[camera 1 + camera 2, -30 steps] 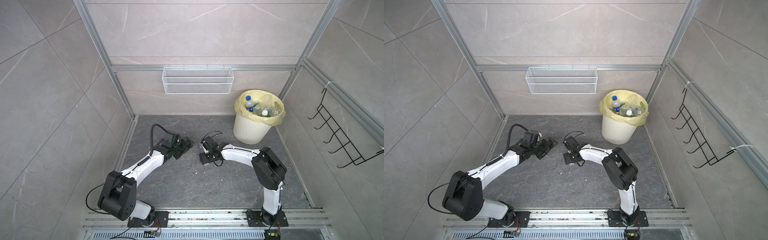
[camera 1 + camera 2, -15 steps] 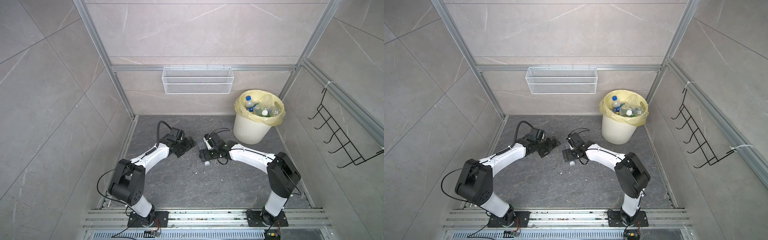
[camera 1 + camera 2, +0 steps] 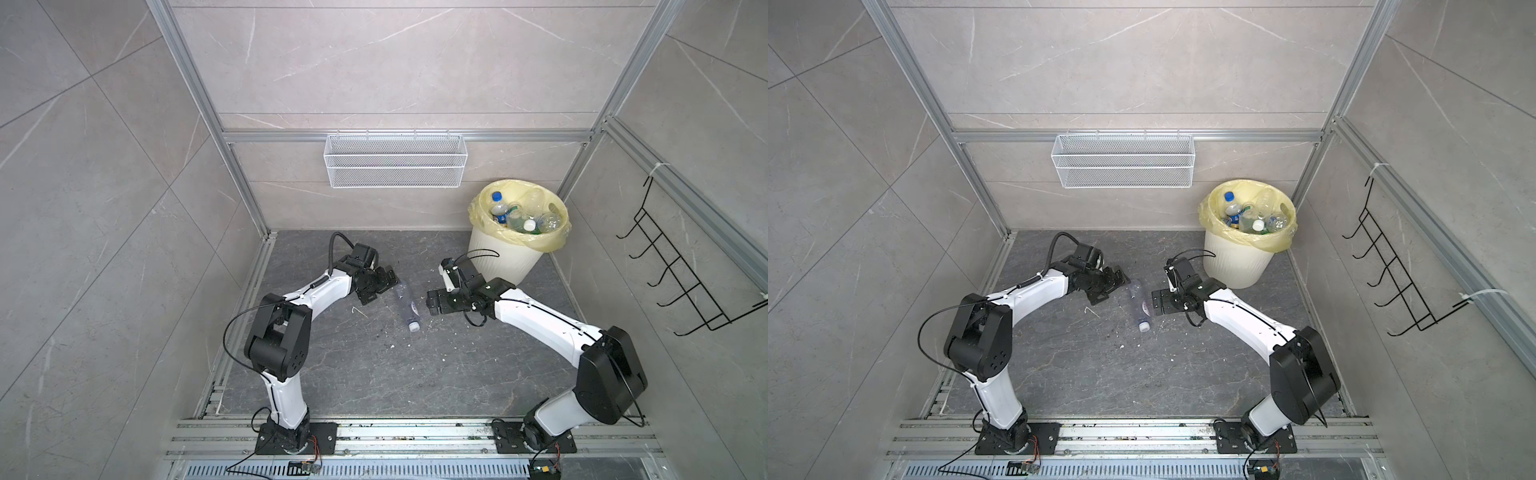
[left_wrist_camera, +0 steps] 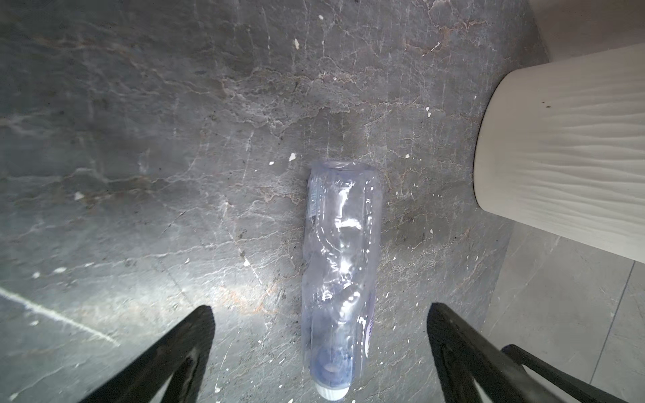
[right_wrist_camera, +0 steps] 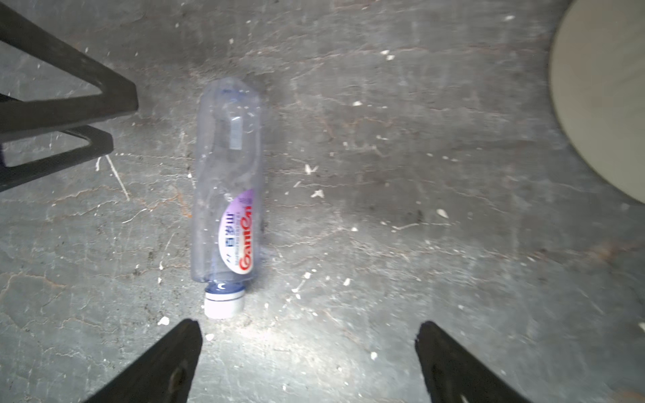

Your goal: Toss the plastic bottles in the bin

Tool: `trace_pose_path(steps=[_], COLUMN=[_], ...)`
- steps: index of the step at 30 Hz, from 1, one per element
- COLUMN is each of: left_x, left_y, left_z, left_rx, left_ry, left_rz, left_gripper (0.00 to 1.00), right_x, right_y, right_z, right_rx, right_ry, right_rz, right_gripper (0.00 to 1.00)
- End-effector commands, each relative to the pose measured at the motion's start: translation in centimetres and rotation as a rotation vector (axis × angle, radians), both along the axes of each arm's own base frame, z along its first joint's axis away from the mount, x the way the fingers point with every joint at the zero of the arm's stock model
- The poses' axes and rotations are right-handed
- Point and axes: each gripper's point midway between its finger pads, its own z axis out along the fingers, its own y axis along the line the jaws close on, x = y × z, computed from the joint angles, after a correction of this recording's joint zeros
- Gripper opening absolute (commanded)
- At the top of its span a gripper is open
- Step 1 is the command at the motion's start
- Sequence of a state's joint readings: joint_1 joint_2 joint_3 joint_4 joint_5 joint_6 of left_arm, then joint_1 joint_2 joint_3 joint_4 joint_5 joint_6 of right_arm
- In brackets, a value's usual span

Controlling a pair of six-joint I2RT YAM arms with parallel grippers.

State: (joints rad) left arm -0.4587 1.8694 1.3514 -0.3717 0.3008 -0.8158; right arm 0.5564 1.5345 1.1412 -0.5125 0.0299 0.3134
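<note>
One clear plastic bottle (image 3: 406,305) (image 3: 1139,307) with a white cap and a purple-and-red label lies flat on the dark floor between my two grippers. My left gripper (image 3: 382,286) (image 4: 319,310) is open, and the bottle's (image 4: 340,275) base end lies just beyond its spread fingers. My right gripper (image 3: 432,303) (image 5: 308,326) is open and empty; the bottle (image 5: 227,195) lies just ahead of it, off to one side. The cream ribbed bin (image 3: 503,257) (image 3: 1237,266) with its yellow bag stands at the back right and holds several bottles (image 3: 521,216).
A white wire mesh basket (image 3: 395,162) hangs on the back wall. A black hook rack (image 3: 681,274) sticks out from the right wall. White crumbs speckle the floor. The bin's wall (image 4: 565,150) (image 5: 607,97) is close to the right gripper.
My right gripper opened and drew back to the right, leaving the bottle lying on the floor. The left gripper moved in a little towards the bottle.
</note>
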Motion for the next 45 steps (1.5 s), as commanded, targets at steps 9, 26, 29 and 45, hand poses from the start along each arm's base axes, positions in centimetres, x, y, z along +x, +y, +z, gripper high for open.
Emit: trace_pose_path(steps=[9, 26, 29, 45], left_x=[0.2, -0.2, 0.0, -0.6], left_y=[-5.0, -5.4, -5.6, -6.8], left_z=[-1.7, -5.4, -4.7, 0.9], left_rx=[0.026, 0.081, 0.065, -0.069], left_ry=[0.028, 0.112, 0.094, 0.013], left_rz=[-0.163, -0.196, -0.197, -0.203], left_gripper=[0.95, 0.73, 0.65, 0.4], right_x=[-1.2, -0.6, -0.7, -1.5], right_y=[-1.1, 0.0, 0.4, 1.2], right_z=[-1.1, -2.3, -2.0, -0.5], right_rx=[0.076, 0.141, 0.168, 0.262], right_ry=[0.058, 0.092, 0.095, 0.088], right_rz=[-0.023, -0.026, -0.02, -0.014], right_gripper=[1.0, 1.0, 1.0, 1.0])
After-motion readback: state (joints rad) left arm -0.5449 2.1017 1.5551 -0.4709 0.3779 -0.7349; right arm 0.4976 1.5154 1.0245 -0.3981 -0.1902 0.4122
